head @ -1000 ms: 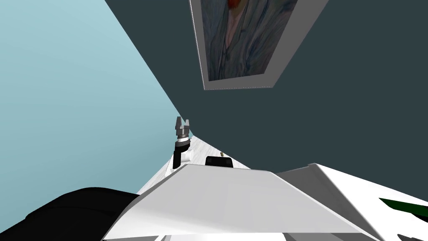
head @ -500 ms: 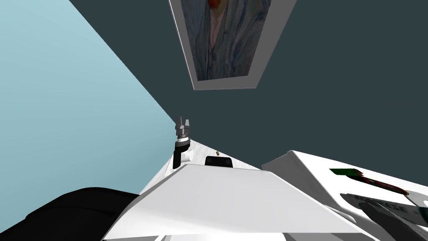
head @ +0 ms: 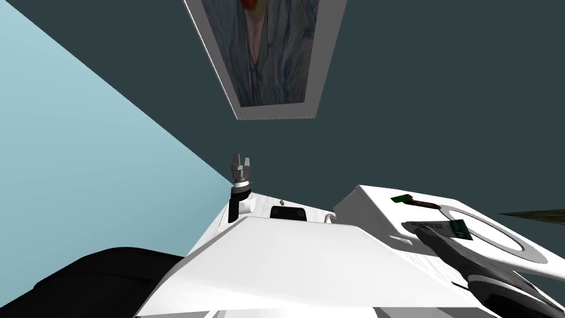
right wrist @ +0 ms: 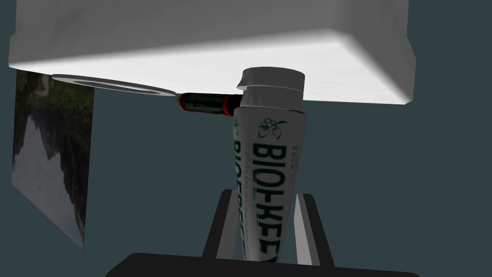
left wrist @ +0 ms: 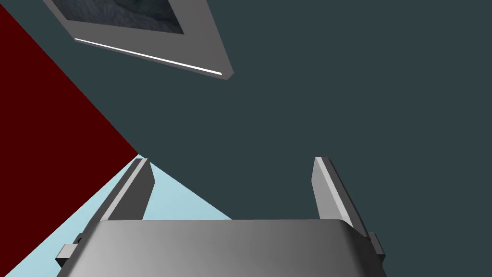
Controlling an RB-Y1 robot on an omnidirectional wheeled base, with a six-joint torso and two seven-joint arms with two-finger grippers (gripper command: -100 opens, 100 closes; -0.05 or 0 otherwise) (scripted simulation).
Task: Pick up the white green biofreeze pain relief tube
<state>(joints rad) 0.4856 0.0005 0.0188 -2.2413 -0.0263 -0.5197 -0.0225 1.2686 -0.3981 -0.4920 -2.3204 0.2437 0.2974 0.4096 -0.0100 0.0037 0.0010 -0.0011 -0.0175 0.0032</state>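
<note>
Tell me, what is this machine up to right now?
The robot's right gripper is shut on a white tube with dark green Biofreeze lettering and a pale grey cap, its fingers pressing the tube's sides. Beside the cap, a small dark cylinder with a red band lies on a white block of furniture. The left gripper is held up, open and holding nothing.

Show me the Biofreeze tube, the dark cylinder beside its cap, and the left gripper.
Biofreeze tube (right wrist: 266, 168): right wrist view, on the lettered white body.
dark cylinder (right wrist: 204, 103): right wrist view, on the middle of its side.
left gripper (left wrist: 231, 163): left wrist view, midway between its two open fingertips.
</note>
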